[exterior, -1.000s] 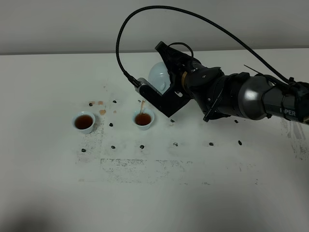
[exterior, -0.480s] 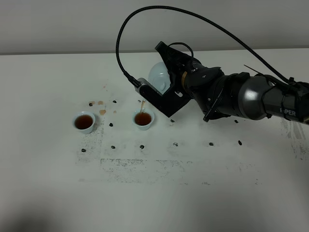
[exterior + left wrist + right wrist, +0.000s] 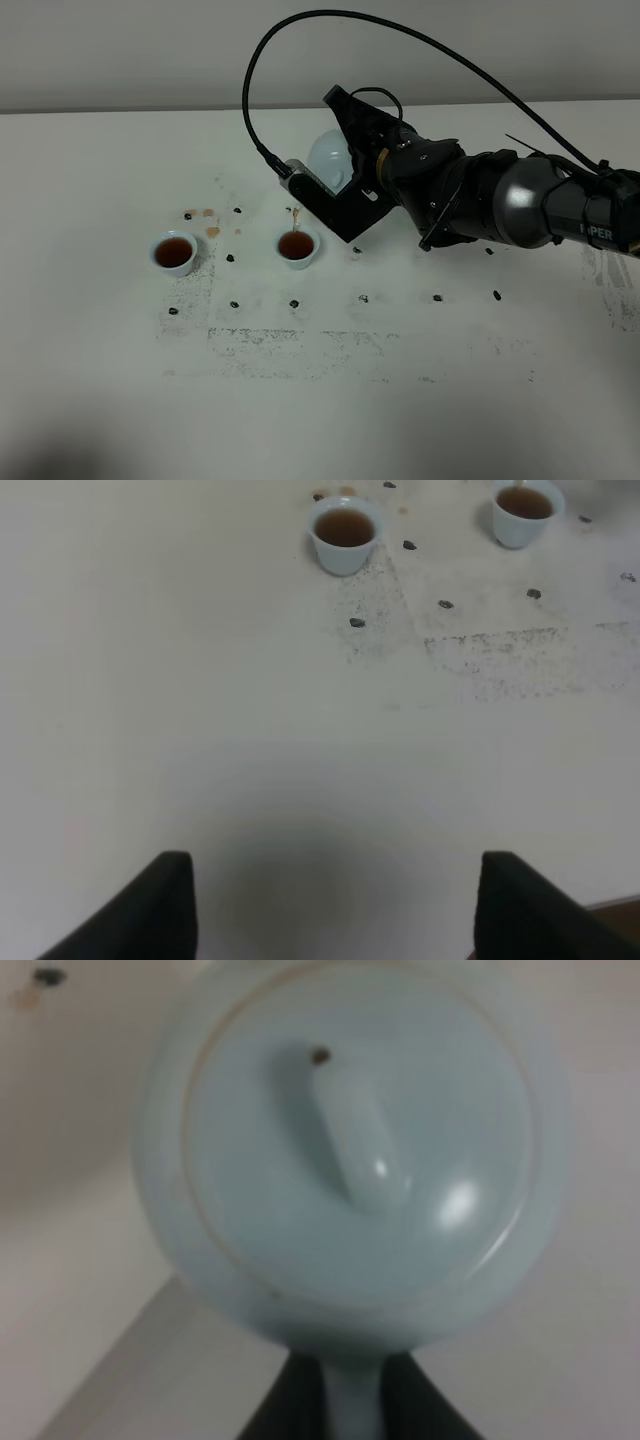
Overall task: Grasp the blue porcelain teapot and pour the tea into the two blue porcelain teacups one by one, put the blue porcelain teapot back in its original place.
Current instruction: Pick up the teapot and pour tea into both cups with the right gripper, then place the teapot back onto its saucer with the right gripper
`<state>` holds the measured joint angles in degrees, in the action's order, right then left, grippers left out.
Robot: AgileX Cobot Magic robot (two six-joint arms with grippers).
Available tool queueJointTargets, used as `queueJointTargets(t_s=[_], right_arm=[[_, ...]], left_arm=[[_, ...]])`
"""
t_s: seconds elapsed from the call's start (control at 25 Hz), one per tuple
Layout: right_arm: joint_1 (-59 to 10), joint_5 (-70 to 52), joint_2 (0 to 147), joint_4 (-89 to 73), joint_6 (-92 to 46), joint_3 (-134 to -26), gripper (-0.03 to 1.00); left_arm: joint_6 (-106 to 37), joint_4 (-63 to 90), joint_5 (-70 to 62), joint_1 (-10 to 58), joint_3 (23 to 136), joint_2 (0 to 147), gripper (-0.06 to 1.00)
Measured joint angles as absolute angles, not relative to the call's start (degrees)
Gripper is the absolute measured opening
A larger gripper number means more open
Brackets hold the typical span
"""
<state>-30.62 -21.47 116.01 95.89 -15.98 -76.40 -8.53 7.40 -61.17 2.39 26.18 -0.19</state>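
Your right fingers [image 3: 335, 190] grip the tilted teapot [image 3: 330, 160] by its handle above the near cup [image 3: 297, 245], already full like the far cup [image 3: 174, 250], while the left fingers [image 3: 330, 900] hang spread, so more tilt risks overflow onto the surface [image 3: 320, 400].

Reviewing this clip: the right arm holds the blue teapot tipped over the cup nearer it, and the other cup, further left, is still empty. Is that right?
Not quite. The further-left cup is not empty: it already holds reddish-brown tea, as the exterior high and left wrist views show. The rest stands: the right gripper holds the blue teapot tipped over the nearer cup.
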Motion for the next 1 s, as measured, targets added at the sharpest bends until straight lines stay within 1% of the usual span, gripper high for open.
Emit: queueJointTargets(t_s=[0.24, 0.48, 0.64, 0.84, 1.0], right_arm=[[-30.62, -21.54, 116.01, 87.79, -15.91, -76.40, 0.08], [-30.62, -22.08, 116.01, 77.06, -15.76, -76.40, 0.08], [-30.62, -22.80, 115.72, 67.98, -13.35, -76.40, 0.08], [-29.85, -22.50, 111.22, 47.67, -9.39, -76.35, 0.08], [-25.60, -22.24, 104.37, 25.65, -7.24, -76.35, 0.08]], left_arm=[[-8.53, 7.40, -61.17, 2.39, 26.18, -0.19, 0.60], [-8.53, 7.40, -61.17, 2.39, 26.18, -0.19, 0.60], [-8.53, 7.40, -61.17, 2.39, 26.18, -0.19, 0.60], [-8.53, 7.40, -61.17, 2.39, 26.18, -0.19, 0.60], [-8.53, 7.40, -61.17, 2.39, 26.18, -0.19, 0.60]])
